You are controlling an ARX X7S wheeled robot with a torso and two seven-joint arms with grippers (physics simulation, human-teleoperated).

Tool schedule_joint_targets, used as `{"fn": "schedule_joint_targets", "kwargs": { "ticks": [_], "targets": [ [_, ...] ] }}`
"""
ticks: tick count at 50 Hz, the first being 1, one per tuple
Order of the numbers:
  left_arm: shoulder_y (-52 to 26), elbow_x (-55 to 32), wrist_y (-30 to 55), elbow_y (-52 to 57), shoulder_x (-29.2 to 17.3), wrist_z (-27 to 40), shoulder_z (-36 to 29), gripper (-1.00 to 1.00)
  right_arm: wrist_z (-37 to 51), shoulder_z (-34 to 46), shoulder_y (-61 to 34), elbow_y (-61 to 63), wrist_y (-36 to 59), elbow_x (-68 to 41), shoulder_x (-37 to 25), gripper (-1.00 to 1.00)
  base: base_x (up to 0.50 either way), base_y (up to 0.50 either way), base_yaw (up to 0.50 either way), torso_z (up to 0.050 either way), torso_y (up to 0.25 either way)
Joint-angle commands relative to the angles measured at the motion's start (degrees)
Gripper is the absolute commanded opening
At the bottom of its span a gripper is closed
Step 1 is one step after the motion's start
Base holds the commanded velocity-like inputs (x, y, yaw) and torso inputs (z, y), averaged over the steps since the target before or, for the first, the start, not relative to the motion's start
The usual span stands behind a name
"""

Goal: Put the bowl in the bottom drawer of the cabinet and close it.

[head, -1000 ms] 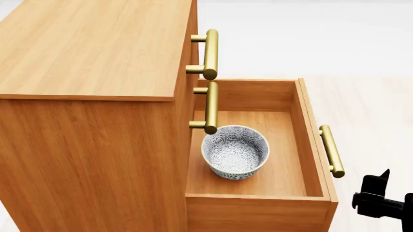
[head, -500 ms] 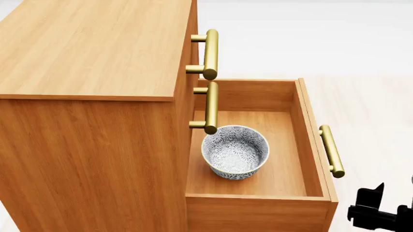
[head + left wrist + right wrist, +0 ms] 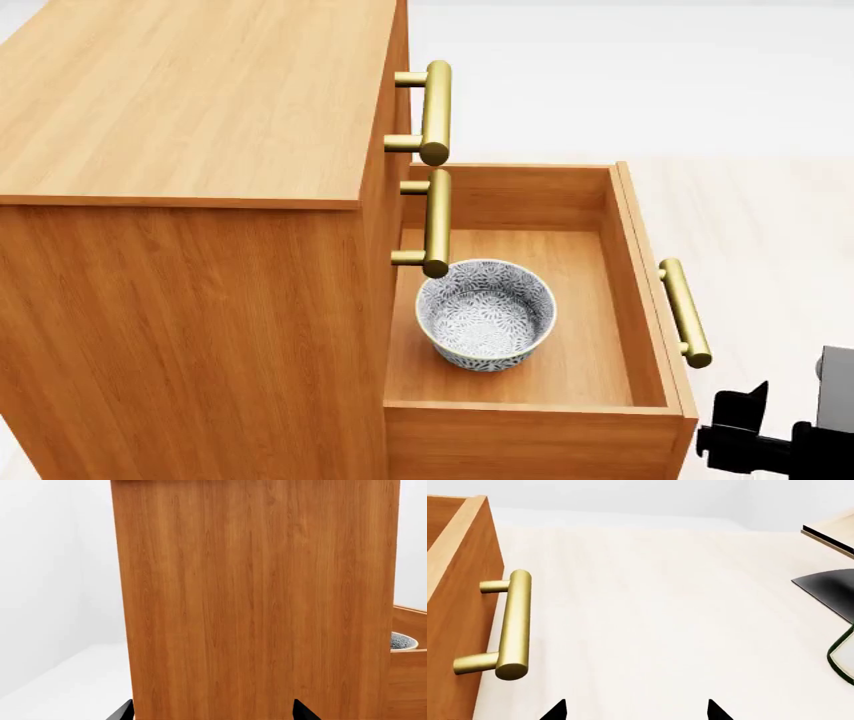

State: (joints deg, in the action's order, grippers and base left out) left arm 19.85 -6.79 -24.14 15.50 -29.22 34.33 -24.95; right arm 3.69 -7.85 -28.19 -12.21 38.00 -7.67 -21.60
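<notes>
The bowl [image 3: 486,315], white-grey with a blue-grey floral pattern, stands upright inside the open bottom drawer [image 3: 645,300] of the orange-brown cabinet [image 3: 187,110]. The drawer's brass handle [image 3: 685,312] faces right. My right gripper [image 3: 745,432] is low at the right, past the drawer front and below the handle. In the right wrist view that gripper [image 3: 635,714] is open over pale floor, with the handle [image 3: 512,625] off to one side. My left gripper [image 3: 213,715] is open, facing the cabinet's side panel [image 3: 253,600]. A sliver of the bowl's rim [image 3: 403,641] shows past the panel.
The two upper drawers are shut; their brass handles [image 3: 435,110] [image 3: 435,222] stick out above the open drawer, the lower one overhanging the bowl's edge. A dark object [image 3: 827,587] and a pale board edge [image 3: 834,532] lie on the floor off to one side in the right wrist view.
My right gripper has sunk lower and a little to the left in the head view. The bowl, drawer and cabinet have not moved.
</notes>
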Motion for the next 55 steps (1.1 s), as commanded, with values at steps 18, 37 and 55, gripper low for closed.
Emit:
{"fn": "schedule_joint_targets", "kwargs": {
  "ticks": [18,37,55],
  "targets": [
    [0.6,-0.3,0.4,1.3,-0.5,0.5,0.2,1.00,-0.4,2.7,-1.4,-4.3,-2.7,0.8,1.6,1.00,0.00,0.00,0.00,0.000,0.000],
    [0.6,-0.2,0.7,1.6,-0.6,0.6,0.0,1.00,-0.7,4.3,-2.0,-3.3,-1.7,0.8,2.0,1.00,0.00,0.00,0.00,0.000,0.000],
    [-0.4,-0.5,-0.4,-0.4,-0.1,0.2,-0.2,1.00,-0.9,6.1,-2.9,-5.3,-2.8,1.1,3.0,1.00,0.00,0.00,0.00,0.000,0.000]
  ]
}}
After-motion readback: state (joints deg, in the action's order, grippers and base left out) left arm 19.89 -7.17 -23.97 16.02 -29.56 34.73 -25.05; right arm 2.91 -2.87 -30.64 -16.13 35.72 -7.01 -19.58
